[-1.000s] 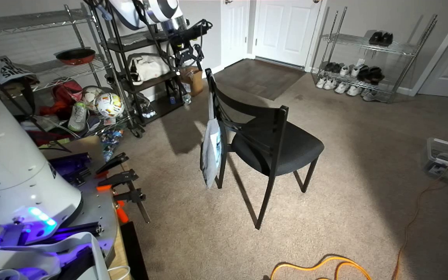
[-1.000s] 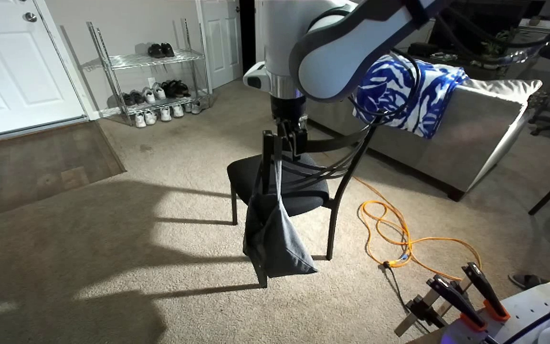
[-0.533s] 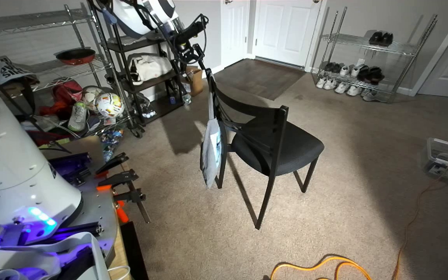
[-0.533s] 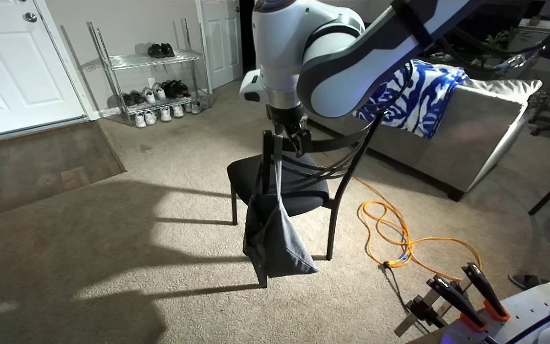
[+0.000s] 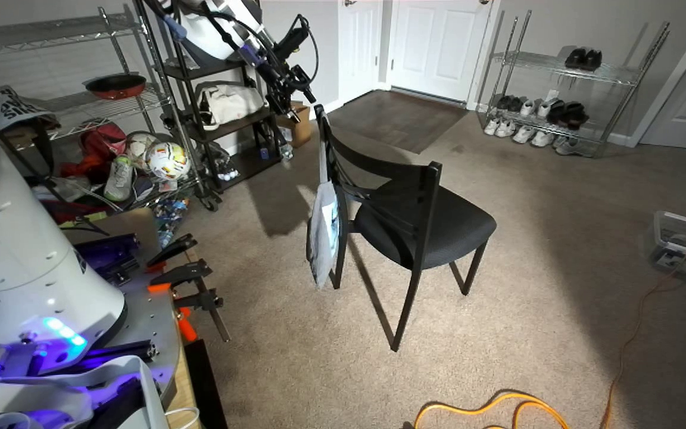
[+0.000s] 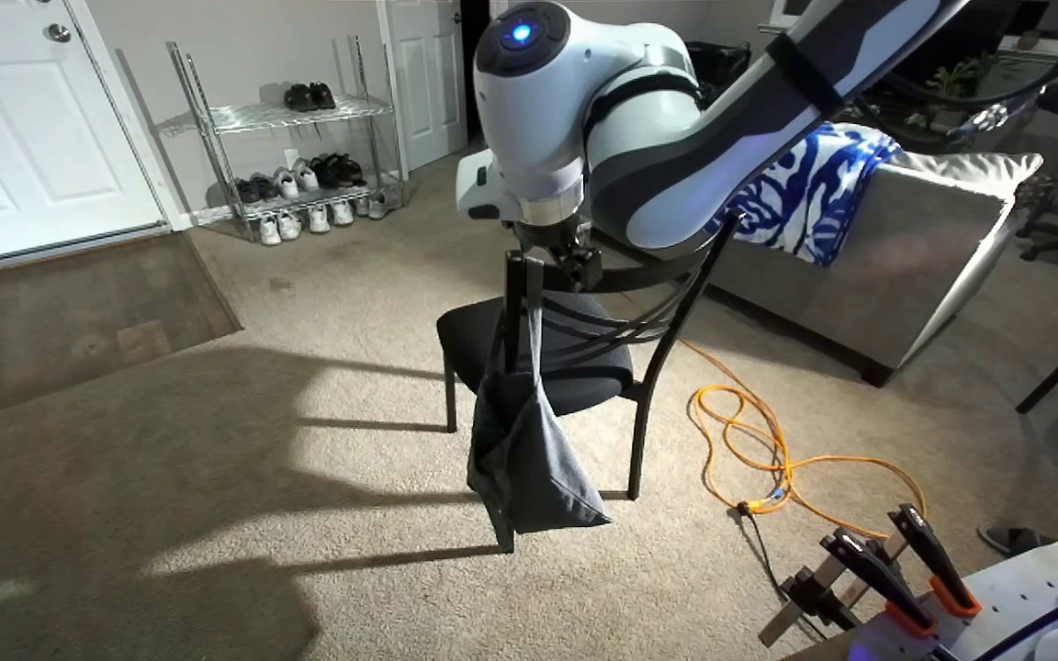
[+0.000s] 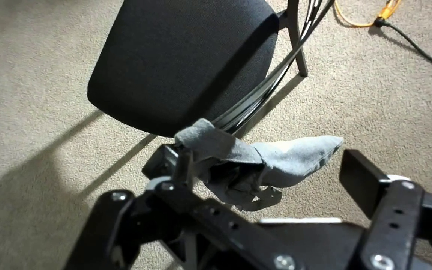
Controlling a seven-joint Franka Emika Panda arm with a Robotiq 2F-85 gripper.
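Observation:
A grey cloth bag [image 5: 324,238] [image 6: 543,468] hangs by its strap from a corner post of the black chair's back in both exterior views. The chair [image 5: 432,223] [image 6: 474,335] stands on carpet. My gripper [image 5: 300,107] [image 6: 579,268] is close to the top of that post, tilted. In the wrist view my gripper [image 7: 272,174] is open, with its fingers wide apart and nothing held. The bag [image 7: 294,159] shows beyond and between the fingers, its strap near the left finger. The chair seat [image 7: 186,63] is above. Whether a finger touches the strap or post cannot be told.
A wire shelf [image 5: 69,113] and a black shelf [image 5: 230,125] stand behind the arm. A shoe rack [image 6: 299,115] is by the wall. A sofa [image 6: 896,266] with a blue-white blanket [image 6: 814,193], an orange cord [image 6: 768,431] and table clamps [image 6: 878,574] are also around.
My gripper has tilted from pointing nearly straight down and shifted slightly sideways beside the chair's back post. The arm's wrist has swung with it. The bag and chair have not moved.

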